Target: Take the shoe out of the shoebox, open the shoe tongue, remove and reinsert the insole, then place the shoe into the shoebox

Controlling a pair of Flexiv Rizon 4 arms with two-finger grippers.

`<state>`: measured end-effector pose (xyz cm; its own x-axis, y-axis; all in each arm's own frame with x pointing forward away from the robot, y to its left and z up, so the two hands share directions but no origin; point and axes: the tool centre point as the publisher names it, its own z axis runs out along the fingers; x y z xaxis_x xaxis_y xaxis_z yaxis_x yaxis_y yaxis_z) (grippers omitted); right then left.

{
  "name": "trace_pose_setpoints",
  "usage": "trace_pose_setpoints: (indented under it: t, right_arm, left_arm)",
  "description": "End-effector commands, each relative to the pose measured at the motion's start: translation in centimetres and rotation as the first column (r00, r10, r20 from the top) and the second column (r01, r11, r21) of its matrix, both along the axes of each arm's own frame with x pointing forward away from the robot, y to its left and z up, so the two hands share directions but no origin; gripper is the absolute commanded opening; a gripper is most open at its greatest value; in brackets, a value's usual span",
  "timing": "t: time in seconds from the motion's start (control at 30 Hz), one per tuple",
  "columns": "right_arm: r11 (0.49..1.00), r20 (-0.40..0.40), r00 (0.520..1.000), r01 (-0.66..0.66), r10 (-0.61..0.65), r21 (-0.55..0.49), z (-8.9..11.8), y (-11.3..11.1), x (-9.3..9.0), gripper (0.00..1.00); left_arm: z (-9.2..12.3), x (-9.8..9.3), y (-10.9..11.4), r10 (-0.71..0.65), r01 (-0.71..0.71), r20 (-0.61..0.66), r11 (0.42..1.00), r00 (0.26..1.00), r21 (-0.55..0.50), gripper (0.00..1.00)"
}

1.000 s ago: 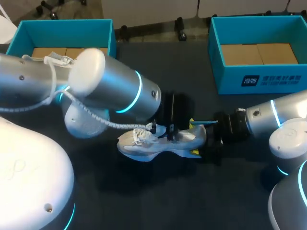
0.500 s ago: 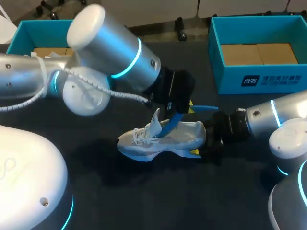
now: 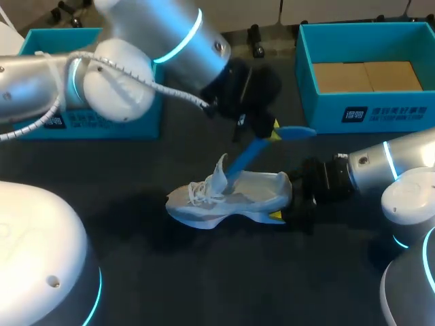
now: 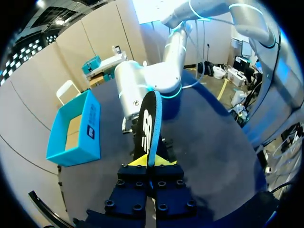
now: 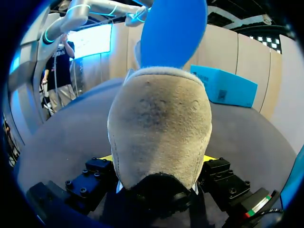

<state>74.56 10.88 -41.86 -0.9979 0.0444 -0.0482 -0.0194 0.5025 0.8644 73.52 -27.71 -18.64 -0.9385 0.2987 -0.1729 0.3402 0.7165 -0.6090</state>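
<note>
Head view: shoe [image 3: 228,200] lies crosswise, toe leftward, heel clamped in right gripper [image 3: 280,198]; left gripper [image 3: 270,130] pinches the insole [image 3: 246,157] slanting upward from it.

One white shoe [image 3: 228,200] and one blue insole [image 3: 255,151] are showing over the counter [image 3: 204,272]. Two teal boxes are standing there, the left shoebox [image 3: 102,122] and the right shoebox [image 3: 367,112]. Two arms are reaching in, the left arm [image 3: 136,61] and the right arm [image 3: 387,166].
</note>
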Motion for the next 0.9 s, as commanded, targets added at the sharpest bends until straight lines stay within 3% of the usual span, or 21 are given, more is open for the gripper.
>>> trace_pose_setpoints:
  t: [0.03, 0.6, 0.9]
  right_arm:
    - [1.0, 0.0, 1.0, 0.0, 0.0, -0.005, 0.1, 0.1, 0.0, 0.0]
    - [1.0, 0.0, 1.0, 0.0, 0.0, -0.005, 0.1, 0.1, 0.0, 0.0]
    - [1.0, 0.0, 1.0, 0.0, 0.0, -0.005, 0.1, 0.1, 0.0, 0.0]
  left_arm:
    - [1.3, -0.1, 0.3, -0.014, 0.014, -0.009, 1.0, 1.0, -0.014, 0.0]
    - [7.0, -0.7, -2.5, -0.024, 0.003, -0.116, 0.985, 0.993, -0.173, 0.0]
    - [10.2, -1.0, -2.9, -0.061, -0.028, -0.226, 0.928, 0.972, -0.372, 0.0]
